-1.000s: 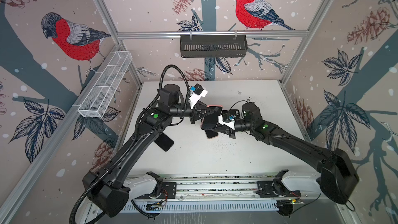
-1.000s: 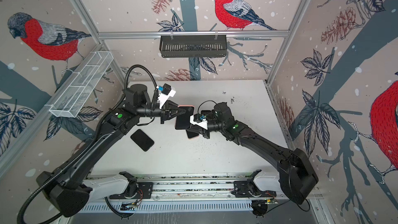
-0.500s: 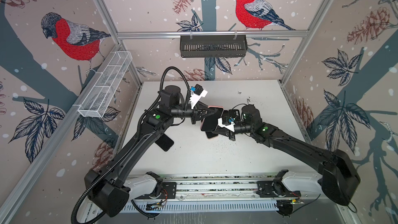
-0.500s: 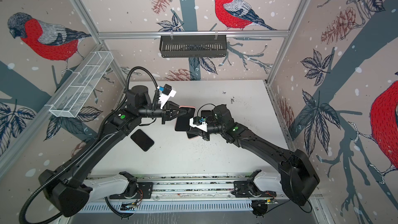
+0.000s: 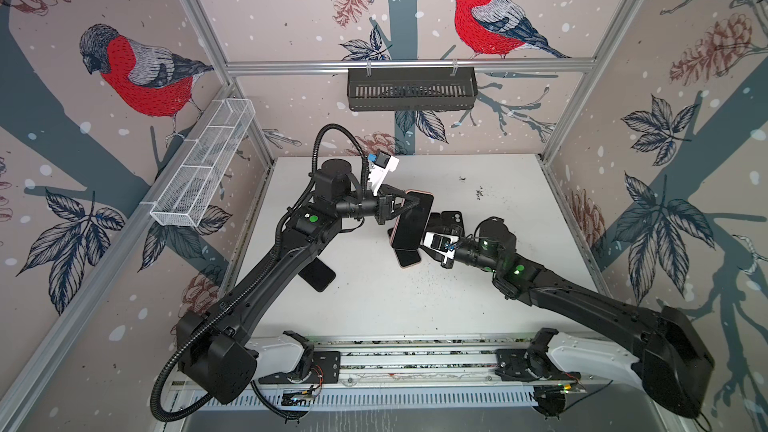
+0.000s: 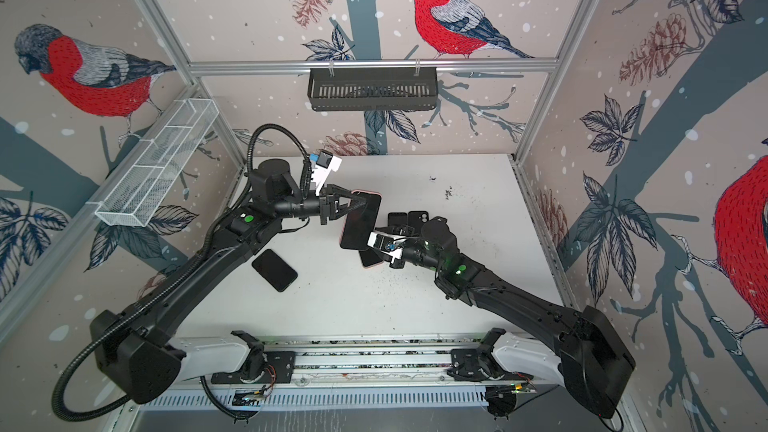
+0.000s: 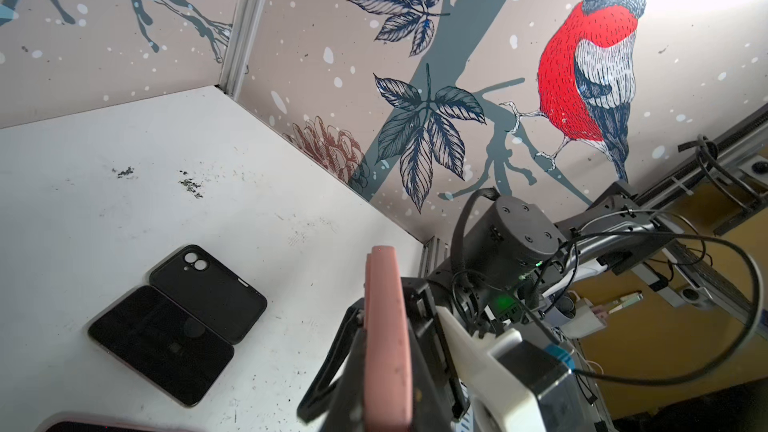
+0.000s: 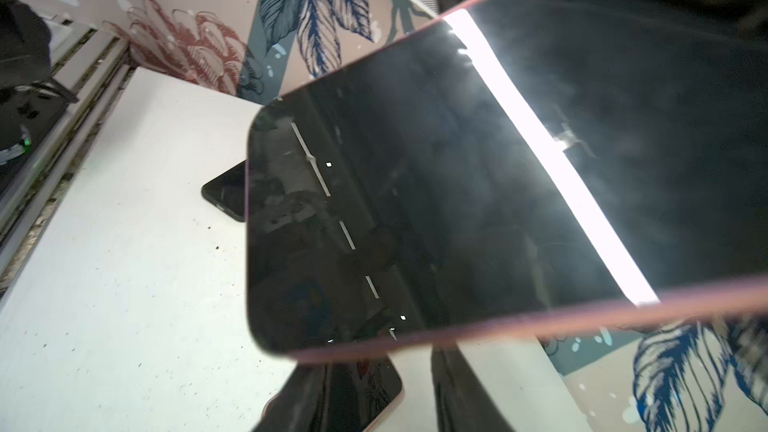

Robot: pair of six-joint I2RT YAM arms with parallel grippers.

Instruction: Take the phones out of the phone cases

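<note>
A phone (image 5: 412, 224) (image 6: 360, 222) with a dark screen sits in a pink phone case (image 7: 386, 347) and is held up over the table's middle. My left gripper (image 5: 409, 204) (image 6: 358, 201) is shut on the case near its upper end. My right gripper (image 5: 428, 239) (image 6: 375, 239) is at the phone's lower end. In the right wrist view the screen (image 8: 457, 201) and the pink rim (image 8: 540, 317) fill the picture. The right gripper (image 8: 386, 367) has its two dark fingers (image 8: 316, 401) apart there, tips hidden behind the rim.
Another phone in a pink case (image 5: 409, 259) (image 6: 370, 260) lies on the table under the held one. A black case (image 7: 208, 288) and a black phone (image 7: 162, 342) lie side by side behind it. A further black phone (image 5: 318, 276) (image 6: 274, 270) lies under the left arm.
The right gripper's jaws have come apart at the phone's lower end, where they were closed before. Both arms and the held phone have shifted a little.
</note>
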